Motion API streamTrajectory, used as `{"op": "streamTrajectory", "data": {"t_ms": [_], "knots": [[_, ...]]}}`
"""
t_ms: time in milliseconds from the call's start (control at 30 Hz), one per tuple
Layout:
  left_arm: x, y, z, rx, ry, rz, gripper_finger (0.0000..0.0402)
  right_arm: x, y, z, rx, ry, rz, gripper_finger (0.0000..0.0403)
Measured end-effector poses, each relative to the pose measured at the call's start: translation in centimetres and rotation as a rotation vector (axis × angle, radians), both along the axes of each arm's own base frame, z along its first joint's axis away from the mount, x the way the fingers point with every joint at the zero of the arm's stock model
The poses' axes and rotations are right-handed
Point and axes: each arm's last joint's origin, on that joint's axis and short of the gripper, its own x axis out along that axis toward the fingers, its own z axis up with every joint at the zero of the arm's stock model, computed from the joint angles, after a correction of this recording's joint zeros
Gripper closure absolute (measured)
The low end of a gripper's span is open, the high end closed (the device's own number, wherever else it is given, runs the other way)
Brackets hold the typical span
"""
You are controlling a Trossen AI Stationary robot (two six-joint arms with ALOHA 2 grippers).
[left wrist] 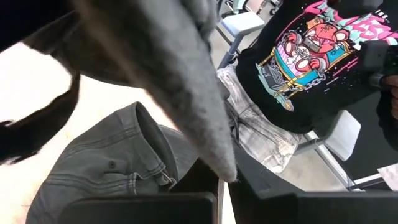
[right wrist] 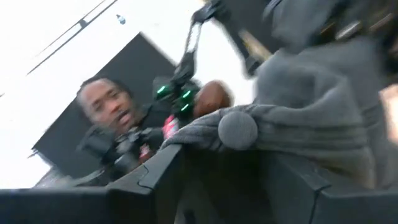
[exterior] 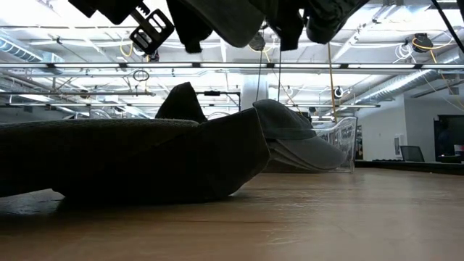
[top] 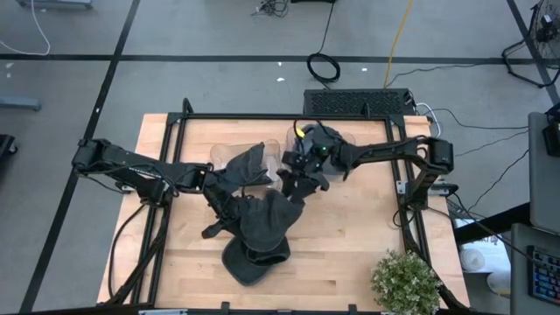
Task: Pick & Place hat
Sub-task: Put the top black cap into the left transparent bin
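A dark grey cloth hat [top: 265, 219] hangs lifted between my two grippers above the table's middle. My left gripper [top: 223, 198] is shut on its left side and my right gripper [top: 295, 185] is part open at its right side. In the low view the hat [exterior: 232, 18] and both grippers show only along the top edge. Under it a dark cap [top: 254, 261] lies on its underside on the table. In the low view, that dark cap [exterior: 130, 163] lies in front of a grey cap [exterior: 301, 141]. My left gripper [left wrist: 224, 194] pinches a fold of the hat's grey cloth [left wrist: 214, 152] between its two fingers; the cloth runs up and away from the fingers, clear of the table. My right gripper [right wrist: 230, 177] is at the hat's crown beside its top button [right wrist: 237, 129], not yet closed on it.
A clear plastic bin [top: 236, 157] stands behind the hats, with another dark hat [top: 249, 164] at it. A denim cap [left wrist: 112, 168] lies below my left gripper. A potted plant [top: 404, 282] sits at the near right corner. A person in a printed black shirt [left wrist: 305, 56] sits beyond the table.
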Motion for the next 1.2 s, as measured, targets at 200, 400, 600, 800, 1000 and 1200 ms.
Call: {"op": "streamTrajectory", "data": {"t_ms": [200, 400, 600, 800, 1000, 1200], "knots": [[0.0, 0.0, -0.1, 0.018, -0.009, -0.002, 0.0389, 0.0, 1.8, 0.0, 0.001, 0.018, 0.098, 0.0216], [0.0, 0.0, 0.0, 0.030, -0.028, -0.012, 0.0392, -0.3, 2.8, 1.6, -0.017, -0.156, 0.105, 0.0216], [-0.1, 0.0, -0.1, 0.031, -0.022, -0.012, 0.0392, -2.0, 3.0, 4.4, -0.028, -0.242, 0.094, 0.0216], [0.0, 0.0, -0.1, 0.034, -0.029, -0.015, 0.0392, -2.7, 2.9, 5.5, -0.024, -0.248, 0.044, 0.0216], [0.0, 0.1, -0.1, 0.046, -0.018, 0.006, 0.0391, -2.0, 3.3, 3.9, -0.026, -0.116, -0.001, 0.0216], [0.0, 0.3, -0.2, 0.048, -0.017, 0.018, 0.0392, -1.6, 3.1, 2.7, -0.079, -0.081, -0.082, 0.0216]]}}
